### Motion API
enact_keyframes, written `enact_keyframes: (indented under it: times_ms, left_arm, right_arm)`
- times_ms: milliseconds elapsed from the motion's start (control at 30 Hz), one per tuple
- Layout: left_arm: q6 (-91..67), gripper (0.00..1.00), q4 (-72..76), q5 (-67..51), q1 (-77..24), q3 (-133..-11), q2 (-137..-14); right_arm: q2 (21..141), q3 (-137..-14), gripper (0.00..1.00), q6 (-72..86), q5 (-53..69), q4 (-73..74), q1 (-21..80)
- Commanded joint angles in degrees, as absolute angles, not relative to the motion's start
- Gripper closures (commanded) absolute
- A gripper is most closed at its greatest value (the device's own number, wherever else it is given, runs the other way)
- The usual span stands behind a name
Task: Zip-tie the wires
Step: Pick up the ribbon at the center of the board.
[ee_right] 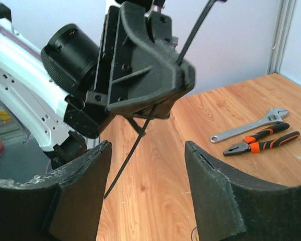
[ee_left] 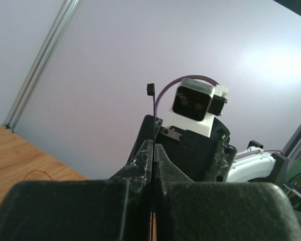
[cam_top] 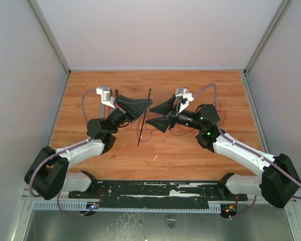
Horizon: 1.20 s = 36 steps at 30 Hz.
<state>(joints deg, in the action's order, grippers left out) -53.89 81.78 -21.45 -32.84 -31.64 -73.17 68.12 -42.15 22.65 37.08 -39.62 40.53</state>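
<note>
My left gripper (cam_top: 146, 105) is shut on the zip tie (cam_top: 141, 131), a thin black strip held steeply above the table. The tie's square head (ee_left: 150, 89) sticks up past the closed fingertips (ee_left: 146, 150) in the left wrist view. My right gripper (cam_top: 156, 118) faces the left one from close by and is open, with nothing between its fingers. In the right wrist view the zip tie (ee_right: 130, 153) hangs down out of the left gripper (ee_right: 145, 75), its tail near my right gripper's left finger (ee_right: 83, 186). The wires (cam_top: 151, 131), thin red loops, lie on the table below both grippers.
Orange-handled pliers (ee_right: 261, 143) and a silver adjustable wrench (ee_right: 248, 128) lie on the wooden table (cam_top: 190, 150) beyond the left gripper. More red wire loops (cam_top: 221, 114) trail beside the right arm. Grey walls close in the table on three sides.
</note>
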Motion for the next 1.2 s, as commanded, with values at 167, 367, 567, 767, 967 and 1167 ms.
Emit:
enact_keyframes:
  times_ms: [167,367,567,767,967,1167]
  left_arm:
    - [-51.9,1.0,85.4,-19.3,-34.0,-30.5,-72.0]
    - [-52.5,1.0,87.9,-19.2,-34.6,-30.1,-72.9]
    - [-51.6,1.0,87.7,-19.1,-34.8,-30.2,-73.2]
    - [-49.8,1.0,85.0,-19.4,-34.8,-30.4,-72.9]
    - [-50.1,1.0,85.4,-19.3,-34.8,-30.3,-73.8]
    - [-49.6,1.0,85.1,-19.0,-34.8,-30.0,-72.8]
  right_arm:
    - [71.0,-46.8,0.49,26.5,36.5,-44.3,40.9]
    - [72.6,-47.8,0.61,27.6,37.3,-43.7,41.0]
    - [73.0,-48.1,0.73,29.4,38.1,-45.1,41.0]
    - [72.8,-47.6,0.81,31.0,40.7,-47.8,41.3]
    - [73.4,-47.6,0.96,32.1,41.6,-48.9,41.5]
    - [73.1,-47.3,1.0,31.3,40.8,-47.2,41.5]
